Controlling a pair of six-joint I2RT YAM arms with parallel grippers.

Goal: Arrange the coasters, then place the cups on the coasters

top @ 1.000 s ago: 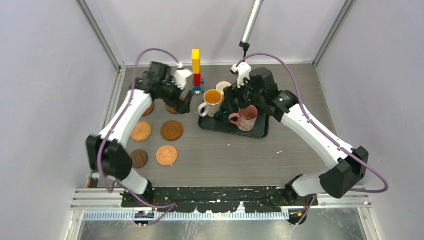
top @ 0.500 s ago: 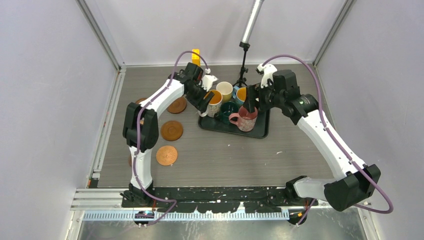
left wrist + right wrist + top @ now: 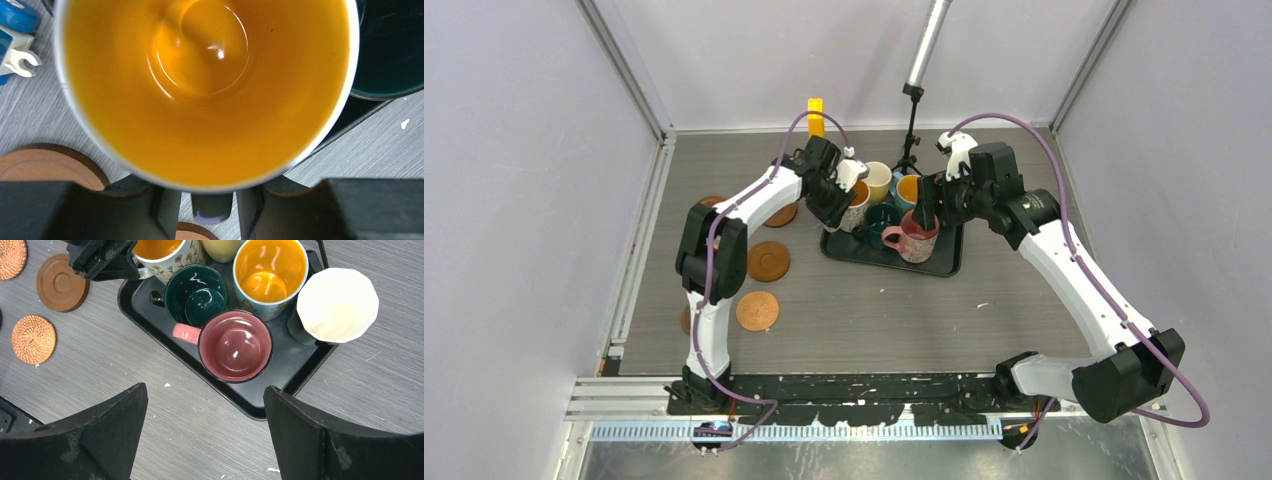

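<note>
Grey wood-grain table (image 3: 874, 310), pale walls on three sides, and both arms reach over the black tray (image 3: 280, 385) at the far end. The left gripper (image 3: 212, 200) is down at the white leaf-print mug (image 3: 200, 90), orange inside, which sits at the tray's left end. Its fingers (image 3: 160, 210) stand either side of the handle, close in, but I cannot tell whether they actually pinch it.

Over to the right gripper (image 3: 205, 390): jaws spread wide, nothing between them, hovering above the tray. Beneath it the teal mug (image 3: 196, 295) and pink mug (image 3: 235, 346) sit just beside each other. The blue mug (image 3: 270, 272) glows orange inside, and the white mug (image 3: 337, 305) is at the tray's right edge. The cream-yellow mug (image 3: 876, 178) is at the back.

The coasters lie on the table left of the tray: a rimmed brown wood coaster (image 3: 61, 282) nearest it, and two woven coasters (image 3: 33, 339) further out. From overhead, another brown coaster (image 3: 767, 261) and an orange-tan coaster (image 3: 757, 310) lie nearer the bases. A yellow brick tower (image 3: 815, 105) pokes up behind the left arm.
</note>
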